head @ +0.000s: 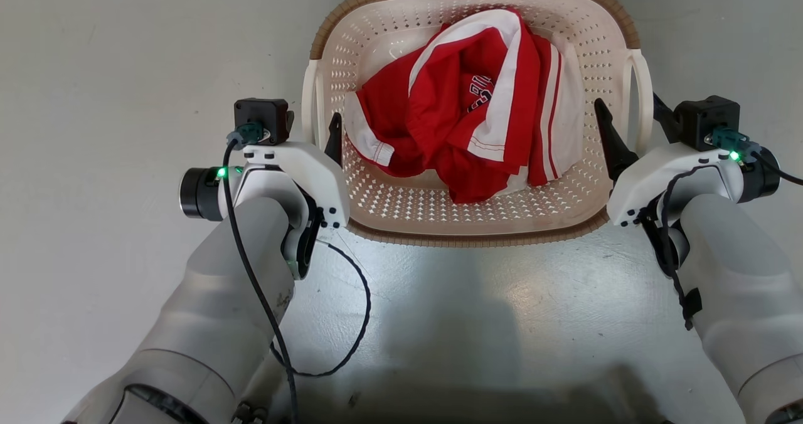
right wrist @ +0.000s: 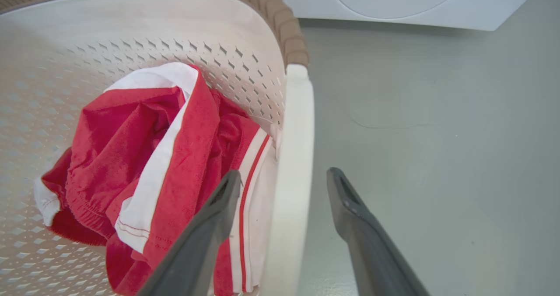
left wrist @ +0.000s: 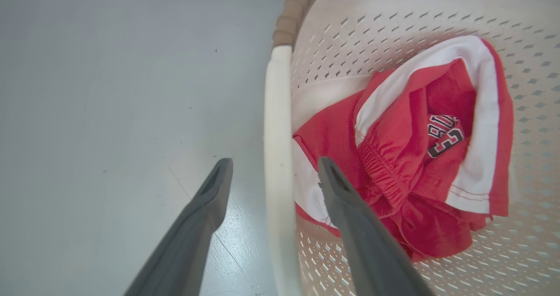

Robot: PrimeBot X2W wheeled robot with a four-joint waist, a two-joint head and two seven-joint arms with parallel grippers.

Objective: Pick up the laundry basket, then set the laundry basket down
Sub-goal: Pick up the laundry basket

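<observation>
Between the left gripper (left wrist: 274, 162) and the right gripper (right wrist: 284, 174), the laundry basket (head: 464, 239) sits on the grey floor (head: 125, 66), holding a crumpled red-and-white garment (head: 464, 116). Left gripper: fingers parted, straddling the white left handle (left wrist: 276, 112). One finger is outside over the floor and one inside over the garment, with clearance on both sides and nothing gripped. Right gripper: same arrangement about the right handle (right wrist: 295, 134), fingers parted, nothing clamped. Beyond the right fingertips, past the brown rim (right wrist: 288, 33), stands a white washer (right wrist: 393, 2).
</observation>
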